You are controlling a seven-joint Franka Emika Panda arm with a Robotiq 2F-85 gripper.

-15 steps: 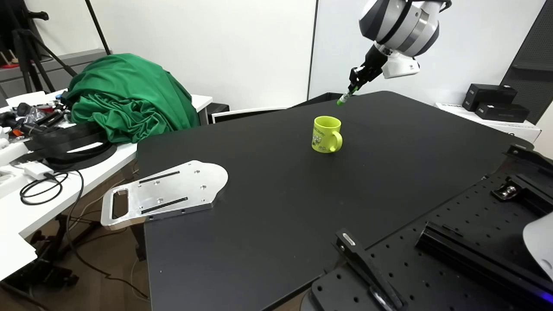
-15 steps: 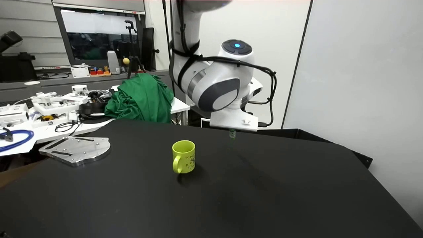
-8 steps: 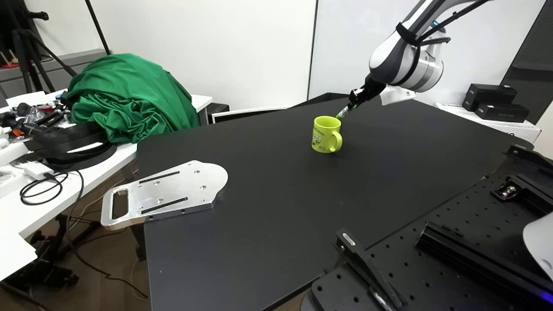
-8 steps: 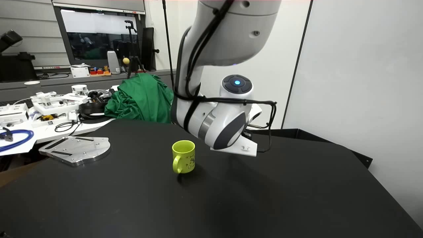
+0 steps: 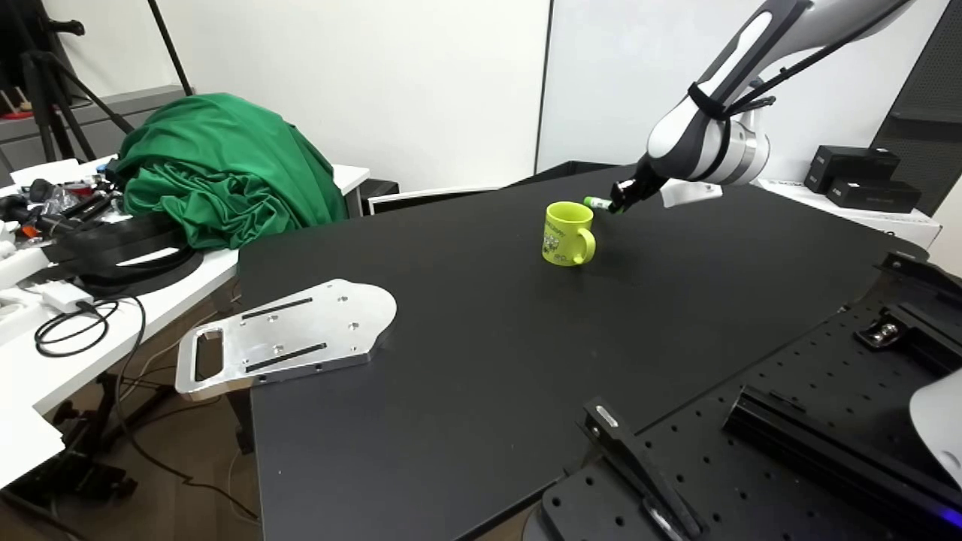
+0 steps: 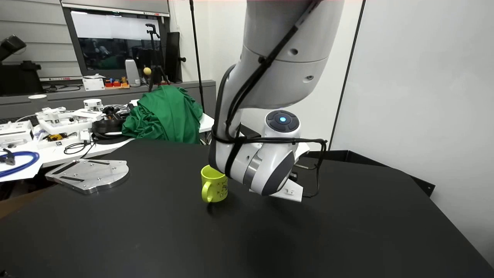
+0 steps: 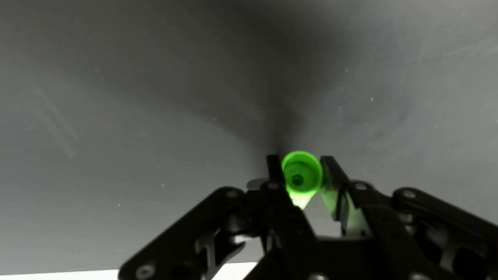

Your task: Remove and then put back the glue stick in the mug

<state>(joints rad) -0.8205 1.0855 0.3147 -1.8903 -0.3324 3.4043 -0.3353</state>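
Two narrowly parted fingers [image 7: 335,172] pinch one glue stick [image 7: 302,167] near one mug [image 6: 217,189], which one arm [image 6: 281,88] partly hides in an exterior view.

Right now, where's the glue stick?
The glue stick is between the fingertips of the gripper, behind the mug and to its right in an exterior view.

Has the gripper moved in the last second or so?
Yes, downward: in an exterior view, the gripper showed clearly above the unmoved mug; now it's about level with the mug's top.
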